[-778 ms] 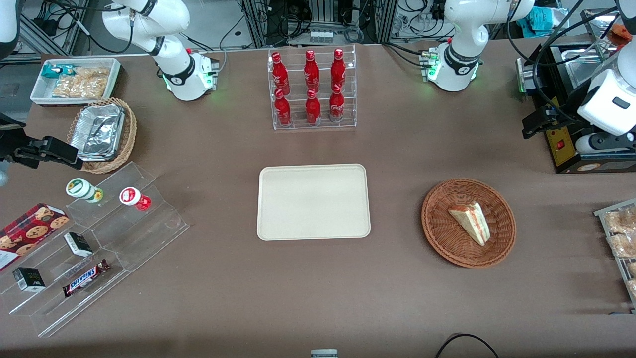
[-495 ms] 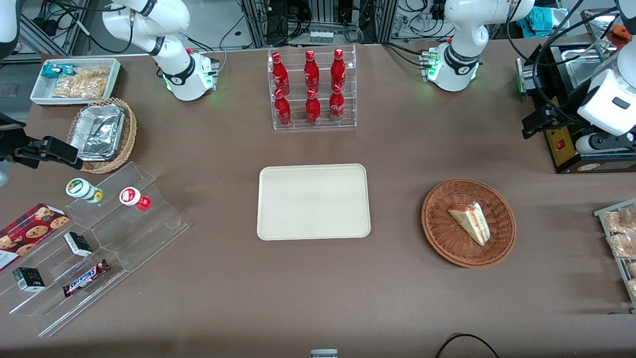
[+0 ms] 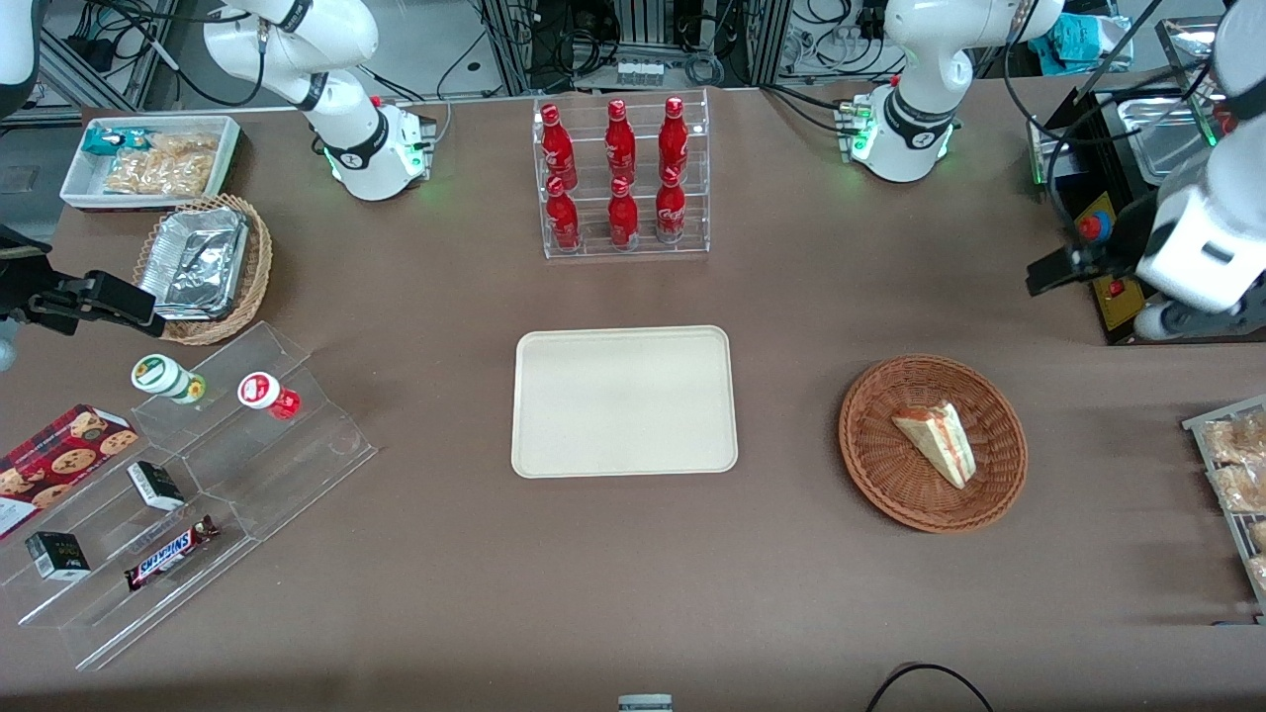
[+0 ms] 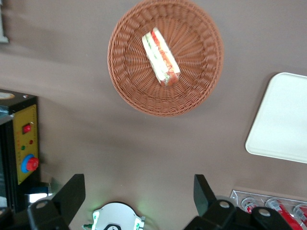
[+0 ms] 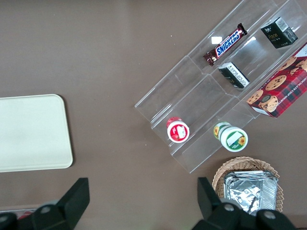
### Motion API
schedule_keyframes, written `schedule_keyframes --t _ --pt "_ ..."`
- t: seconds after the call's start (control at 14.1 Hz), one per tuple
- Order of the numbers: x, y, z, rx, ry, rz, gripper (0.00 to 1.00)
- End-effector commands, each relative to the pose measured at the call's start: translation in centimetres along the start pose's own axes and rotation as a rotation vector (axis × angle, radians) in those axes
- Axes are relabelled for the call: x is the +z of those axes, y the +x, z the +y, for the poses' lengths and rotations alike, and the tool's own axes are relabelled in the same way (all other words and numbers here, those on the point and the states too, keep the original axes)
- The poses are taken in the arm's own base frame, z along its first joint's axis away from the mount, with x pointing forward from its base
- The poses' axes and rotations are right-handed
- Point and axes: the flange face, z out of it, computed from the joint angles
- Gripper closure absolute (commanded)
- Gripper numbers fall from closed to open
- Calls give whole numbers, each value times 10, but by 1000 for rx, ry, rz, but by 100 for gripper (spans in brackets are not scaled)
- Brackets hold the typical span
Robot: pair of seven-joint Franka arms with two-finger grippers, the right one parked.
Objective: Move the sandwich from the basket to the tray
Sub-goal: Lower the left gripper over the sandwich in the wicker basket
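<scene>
The sandwich (image 3: 937,442), a pale wedge with red and green filling, lies in the reddish-brown wicker basket (image 3: 875,465). The basket stands beside the cream tray (image 3: 623,400), toward the working arm's end of the table. The tray is bare. My left gripper (image 3: 1054,271) hangs open and empty above the table, farther from the front camera than the basket and apart from it. The left wrist view shows the sandwich (image 4: 160,56) in the basket (image 4: 196,86), a corner of the tray (image 4: 283,124), and my gripper (image 4: 138,194) with its fingers (image 4: 72,191) spread wide.
A black control box with a red button (image 3: 1113,267) sits close by my gripper. A clear rack of red bottles (image 3: 621,178) stands farther back than the tray. A rack of pastries (image 3: 1236,475) lies at the working arm's end. Acrylic snack steps (image 3: 198,485) lie toward the parked arm's end.
My left gripper and wrist have shifted a little nearer the front camera and lower, uncovering the red button on the black box. Sandwich, basket and tray have not moved.
</scene>
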Motion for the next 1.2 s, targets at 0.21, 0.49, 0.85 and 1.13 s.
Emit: schedule_keyframes --t 0.21,0.49,0.85,1.13 --pt "122 62 11 -140 -30 -6 0" --pt "205 109 22 -270 -47 -22 0" --pt "268 139 21 -331 -68 -7 0" --pt "296 144 22 -379 -62 -31 0"
